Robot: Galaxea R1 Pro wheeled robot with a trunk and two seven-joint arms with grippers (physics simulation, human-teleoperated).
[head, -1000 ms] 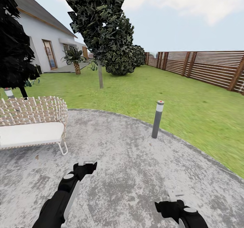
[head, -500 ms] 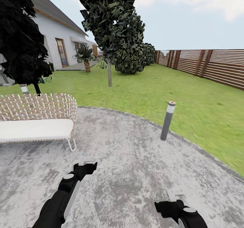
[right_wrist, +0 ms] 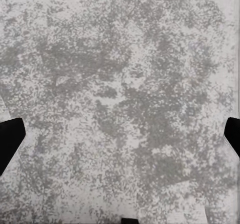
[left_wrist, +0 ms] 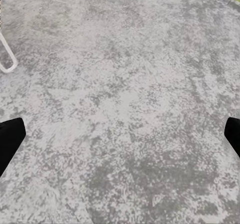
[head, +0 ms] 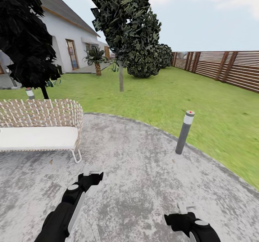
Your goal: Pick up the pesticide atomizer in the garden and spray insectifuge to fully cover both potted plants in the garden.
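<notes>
- Panning left since a second ago, the head camera has slid the bollard point(head: 184, 132) and fence point(head: 223, 67) rightward; nothing itself moved.
- Both the left gripper point(head: 92, 172) and right gripper point(head: 185, 209) hang spread and empty over the paving point(head: 136, 177) near the bollard.
- Beyond the bollard lies the garden lawn point(head: 162, 94); atomizer and potted plants remain to be found, so in my judgement the task is barely begun.

1. No text, label, brand, number or sign can be read anywhere in these views.
2. The bollard light point(head: 184, 132) at the right edge of the paving point(head: 144, 184) carries a white band and a red dot on top, with no lettering.
3. The house point(head: 68, 44) far left shows a door and windows, with no house number or sign legible.
4. The wooden fence point(head: 223, 67) far right bears no markings.
</notes>
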